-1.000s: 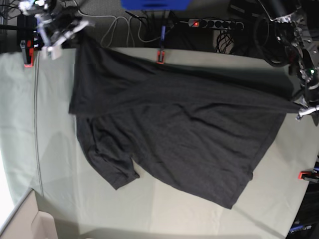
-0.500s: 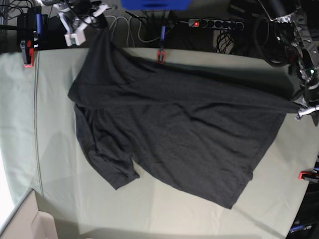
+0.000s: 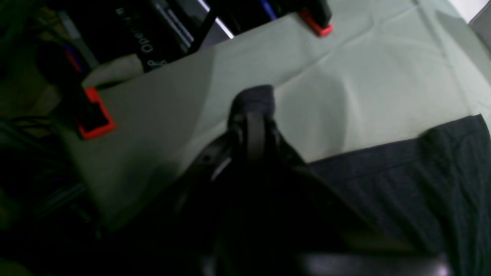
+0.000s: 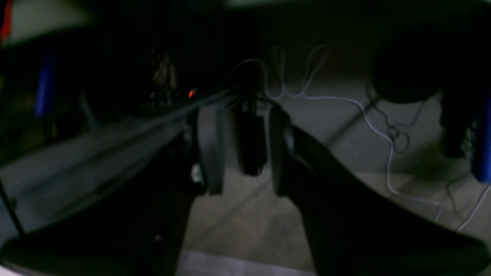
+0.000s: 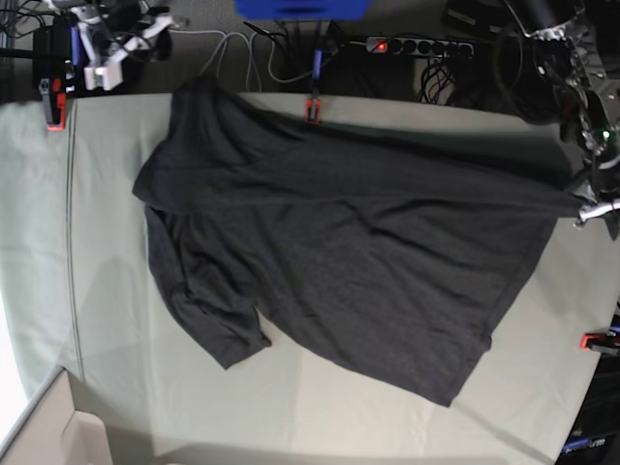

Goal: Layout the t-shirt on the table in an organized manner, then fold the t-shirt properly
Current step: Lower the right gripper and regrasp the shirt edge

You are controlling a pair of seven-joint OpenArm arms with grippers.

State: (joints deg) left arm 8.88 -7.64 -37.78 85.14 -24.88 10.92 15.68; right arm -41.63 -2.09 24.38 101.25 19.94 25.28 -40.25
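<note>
- The t-shirt (image 5: 339,262) lies spread on the bench (image 5: 107,320), long axis running across the base view from upper left to right.
- Left end effector (image 5: 588,211) is pressed together, pinching the shirt's right-hand corner.
- Right end effector (image 5: 121,48) is spread and empty, past the bench's far edge.
</note>
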